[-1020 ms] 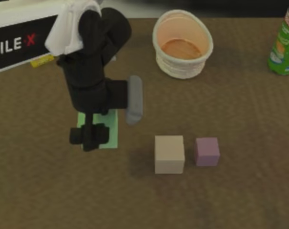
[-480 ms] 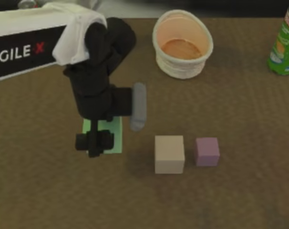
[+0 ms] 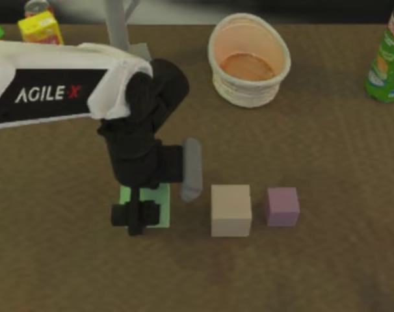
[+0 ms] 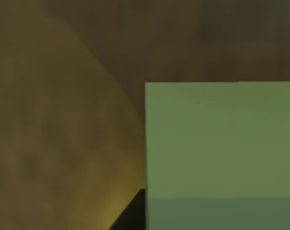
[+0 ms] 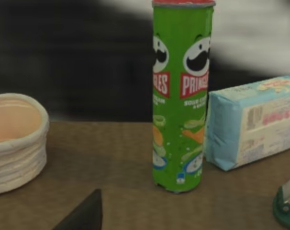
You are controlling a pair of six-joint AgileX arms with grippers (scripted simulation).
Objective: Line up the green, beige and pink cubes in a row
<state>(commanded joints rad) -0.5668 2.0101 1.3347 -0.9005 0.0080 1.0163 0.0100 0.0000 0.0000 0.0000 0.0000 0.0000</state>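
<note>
Cubes: green cube point(image 3: 163, 195) (largest), beige cube point(image 3: 231, 209), pink cube point(image 3: 282, 206).

green cube point(image 3: 159, 207), beige cube point(image 3: 231, 209), pink cube point(image 3: 282, 206), aligned

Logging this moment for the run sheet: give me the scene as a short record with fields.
left gripper: over the green cube, apparently holding it
green cube: left of the beige cube, small gap between
pink cube: right of the beige cube, apart
row: three cubes roughly in line
right arm: out of the top view
basket: behind the cubes
snack can: far right, upright
</note>
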